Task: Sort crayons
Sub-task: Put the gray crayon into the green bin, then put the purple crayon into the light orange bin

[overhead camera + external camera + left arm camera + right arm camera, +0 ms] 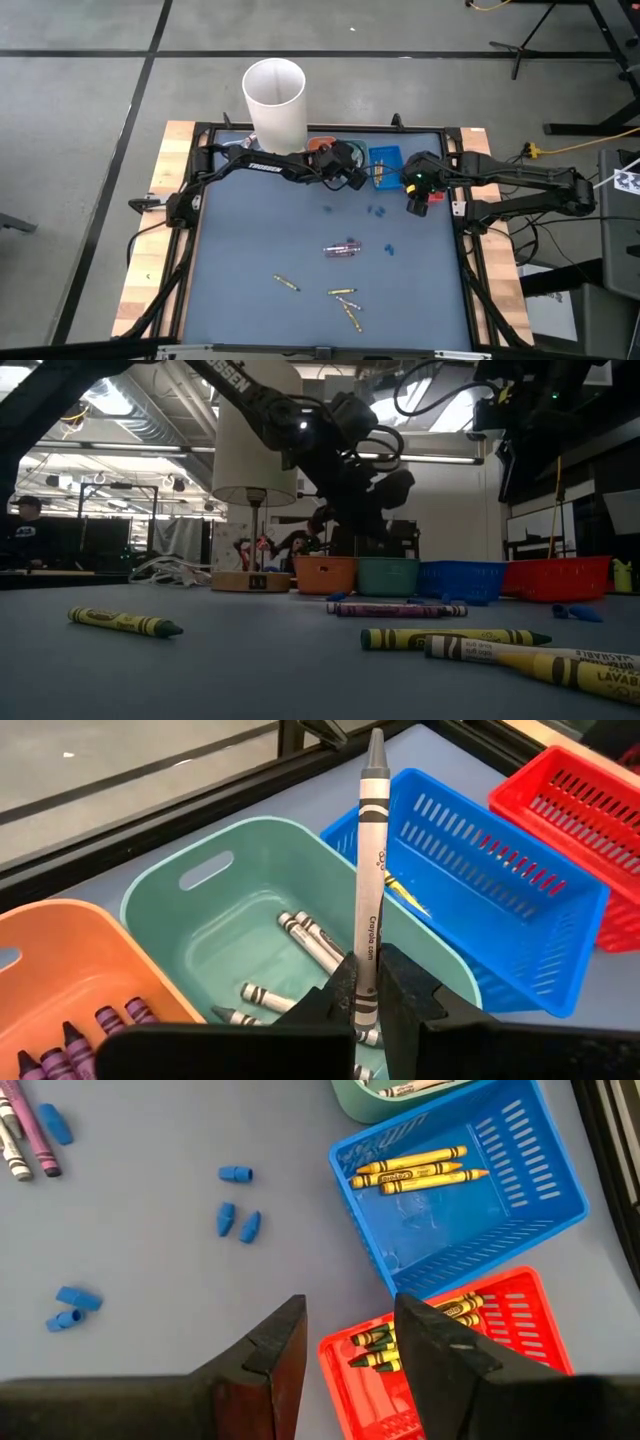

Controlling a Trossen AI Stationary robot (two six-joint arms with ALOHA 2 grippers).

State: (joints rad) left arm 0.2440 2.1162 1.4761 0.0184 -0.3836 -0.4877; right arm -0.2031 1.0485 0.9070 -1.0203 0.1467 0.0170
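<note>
One grey crayon (370,870) pinched upright in left end effector (367,988) over teal bin (215,915) for dropping; right end effector (348,1342) part open, idle above red bin (520,1325).

Grey concrete floor (80,90) with dark seams around the table; ceiling lights (110,395) bright overhead; a person (25,525) seated far left at a desk.

1. Left gripper (352,172) reaching in toward 12 o'clock, fingers (345,995) pinched tight on something thin, held upright.
2. Right gripper (424,196) parked around 2 o'clock, pointing down, fingers (275,1345) part open, gripping nothing.
</note>
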